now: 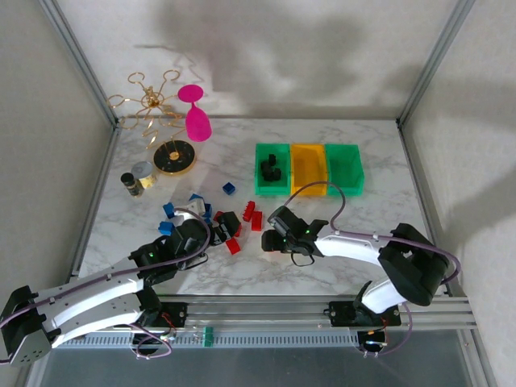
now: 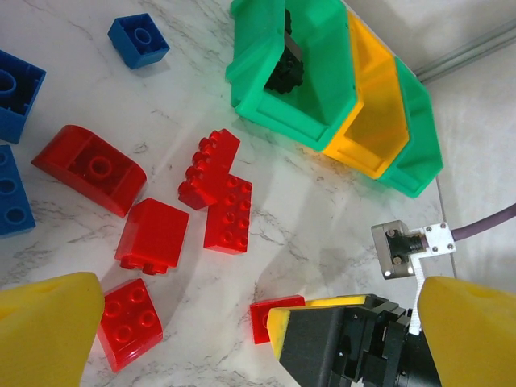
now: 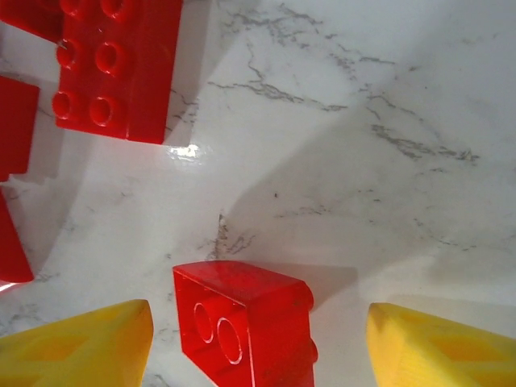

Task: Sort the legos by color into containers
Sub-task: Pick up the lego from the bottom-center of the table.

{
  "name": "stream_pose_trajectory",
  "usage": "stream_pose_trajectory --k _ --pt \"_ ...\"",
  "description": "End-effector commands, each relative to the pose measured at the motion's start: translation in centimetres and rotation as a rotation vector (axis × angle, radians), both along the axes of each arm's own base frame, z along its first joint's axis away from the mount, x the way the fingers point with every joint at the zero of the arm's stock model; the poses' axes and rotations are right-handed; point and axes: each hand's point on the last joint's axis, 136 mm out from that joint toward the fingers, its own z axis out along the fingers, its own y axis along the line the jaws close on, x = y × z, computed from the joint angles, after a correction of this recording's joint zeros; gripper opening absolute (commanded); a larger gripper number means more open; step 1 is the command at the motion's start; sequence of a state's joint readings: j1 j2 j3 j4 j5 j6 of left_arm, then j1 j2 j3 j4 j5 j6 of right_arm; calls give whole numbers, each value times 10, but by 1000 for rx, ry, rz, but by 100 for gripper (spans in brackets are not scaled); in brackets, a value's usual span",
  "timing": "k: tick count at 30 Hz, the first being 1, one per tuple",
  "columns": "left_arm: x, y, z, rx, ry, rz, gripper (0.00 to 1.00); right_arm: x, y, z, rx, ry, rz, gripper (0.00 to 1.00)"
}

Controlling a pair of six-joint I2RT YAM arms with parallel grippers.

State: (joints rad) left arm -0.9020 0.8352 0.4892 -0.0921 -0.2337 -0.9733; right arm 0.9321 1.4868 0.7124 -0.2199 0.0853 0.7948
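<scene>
**Small red plastic brick** (image 3: 242,326): it lies on the white marbled tabletop (image 3: 363,121), two studs showing, between the yellow fingertips (image 3: 72,347) of my right gripper (image 3: 258,347). My jaws stand open here, one pad on each side of the brick and neither touching it. Larger red studded bricks (image 3: 117,68) lie at 11 o'clock of it.

**My left gripper** (image 2: 262,326): its jaws are spread wide and grip nothing, well above loose red pieces (image 2: 218,193). Blue plastic bricks (image 2: 139,39) lie at 10 o'clock of these.

**Top view:** three open plastic bins stand touching in a row at 1 o'clock of my right gripper. They are a green bin (image 1: 259,171) holding black bricks (image 1: 272,168), an orange-yellow bin (image 1: 309,165) and a second green bin (image 1: 345,165).

**Table's 10 o'clock corner:** a black-and-gold disc stand (image 1: 173,157), a pink plastic goblet (image 1: 195,117) and small jars (image 1: 133,184).
</scene>
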Motion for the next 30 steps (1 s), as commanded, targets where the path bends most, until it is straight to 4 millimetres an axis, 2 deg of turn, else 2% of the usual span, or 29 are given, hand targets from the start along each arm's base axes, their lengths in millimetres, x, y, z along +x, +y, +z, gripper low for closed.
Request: stream_pose_trajectory --k 1,8,16,21,30 --pt "-2 7 -6 26 3 25 100 7 7 4 5 -32 5 65" --pt "-2 8 -6 23 4 28 100 8 15 -2 11 -20 38 55" --pt "-2 10 -3 21 -2 35 100 9 21 4 28 -31 56 41" --pt "-2 10 0 15 -5 34 100 11 24 14 52 -47 60 33" --pt "0 7 11 6 -23 24 100 20 27 43 87 -94 62 27"
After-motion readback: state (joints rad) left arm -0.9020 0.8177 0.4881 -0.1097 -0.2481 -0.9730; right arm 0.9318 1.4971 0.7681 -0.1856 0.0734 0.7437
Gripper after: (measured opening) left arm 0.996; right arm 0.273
